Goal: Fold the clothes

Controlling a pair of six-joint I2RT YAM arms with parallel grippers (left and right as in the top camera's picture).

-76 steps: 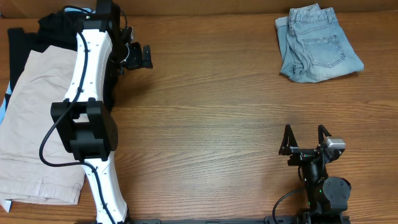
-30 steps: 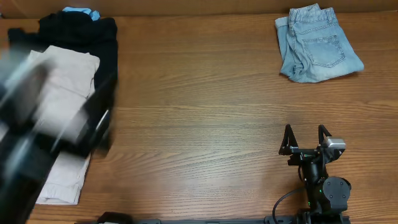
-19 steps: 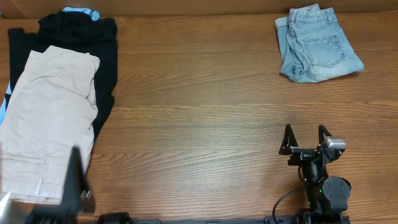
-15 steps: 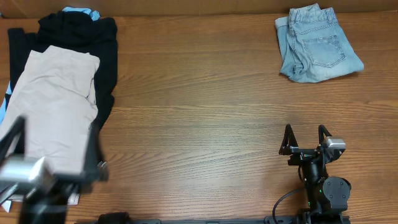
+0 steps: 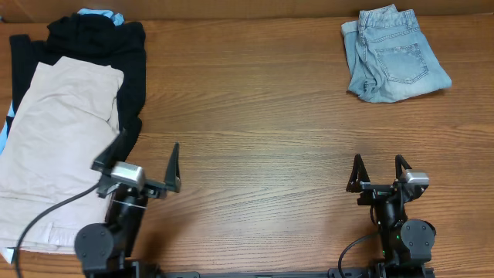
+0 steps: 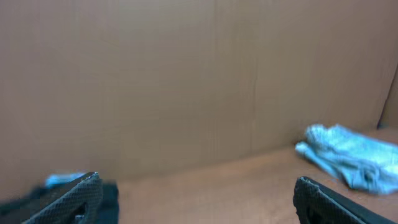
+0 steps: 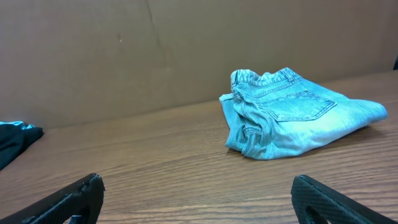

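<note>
Left claw (image 5: pixel 147 157) and right claw (image 5: pixel 378 164) hang spread and empty over the bench (image 5: pixel 255 116), well apart from the denim shorts (image 5: pixel 394 58), which already look folded, so little seems left.

Both arms sit folded low and well apart, the left gripper (image 5: pixel 139 164) and the right gripper (image 5: pixel 378 171) each pointing forward with its 2 fingers spread wide and empty, the left pair spread as wide as the right.
</note>
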